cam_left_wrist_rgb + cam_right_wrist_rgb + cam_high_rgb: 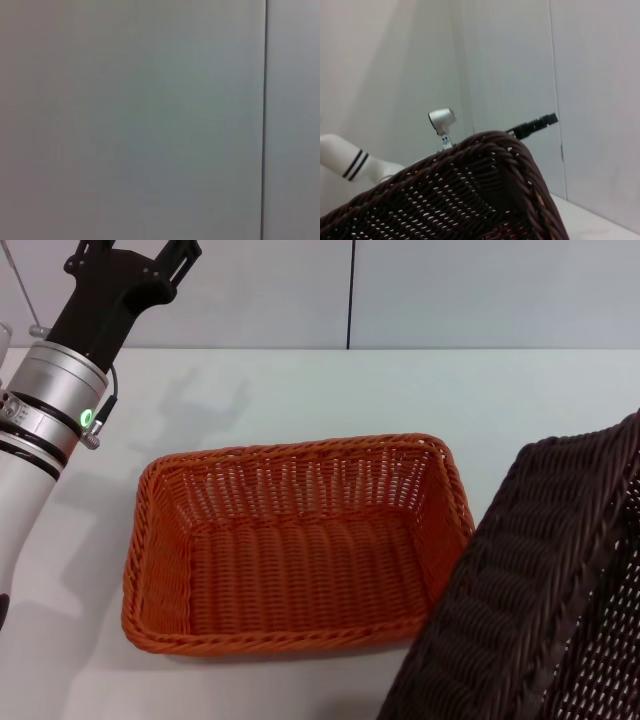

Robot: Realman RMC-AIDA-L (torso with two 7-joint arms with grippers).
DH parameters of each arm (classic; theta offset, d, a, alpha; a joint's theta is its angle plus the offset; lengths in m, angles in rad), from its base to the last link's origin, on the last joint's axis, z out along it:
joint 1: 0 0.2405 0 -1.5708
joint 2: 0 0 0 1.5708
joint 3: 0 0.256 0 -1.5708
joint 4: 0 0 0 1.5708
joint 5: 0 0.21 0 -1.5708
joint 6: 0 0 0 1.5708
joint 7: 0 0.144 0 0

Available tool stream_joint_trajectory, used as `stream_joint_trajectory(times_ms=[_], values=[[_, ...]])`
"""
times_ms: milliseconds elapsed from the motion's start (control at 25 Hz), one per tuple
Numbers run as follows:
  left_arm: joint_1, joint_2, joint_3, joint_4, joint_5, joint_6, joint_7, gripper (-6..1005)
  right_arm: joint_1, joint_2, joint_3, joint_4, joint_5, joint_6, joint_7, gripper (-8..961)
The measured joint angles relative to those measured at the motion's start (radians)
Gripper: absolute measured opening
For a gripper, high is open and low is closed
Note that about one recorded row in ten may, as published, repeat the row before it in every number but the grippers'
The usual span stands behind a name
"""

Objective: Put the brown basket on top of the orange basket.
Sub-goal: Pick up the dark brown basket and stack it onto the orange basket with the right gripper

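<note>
The brown basket (545, 590) is tipped up in the air at the near right corner of the desk (330, 390). It looks light and stiff. The braided rim is the best place to hold it. The right pincer is closed on the rim.

The orange basket (295, 545) sits mid-desk with open room around it. The left pincer (135, 270) waits far left; it is open.

The white surface (300, 390) is carrying the orange basket (295, 545), which is lying directly on it near the middle.
</note>
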Motion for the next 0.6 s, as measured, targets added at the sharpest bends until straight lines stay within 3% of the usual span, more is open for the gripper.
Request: stream_joint_trajectory(times_ms=[360,560,600], values=[[-0.015,0.002,-0.002,0.0,-0.003,-0.003,0.007,844,-0.001,0.02,0.008,0.129,0.072,0.01,-0.079,162],[-0.031,0.002,-0.003,0.0,-0.003,-0.021,0.013,844,-0.015,0.058,0.015,0.191,0.141,0.014,-0.117,162],[-0.036,0.002,-0.003,0.0,-0.003,-0.028,0.02,844,-0.021,0.079,0.028,0.203,0.161,0.015,-0.126,162]])
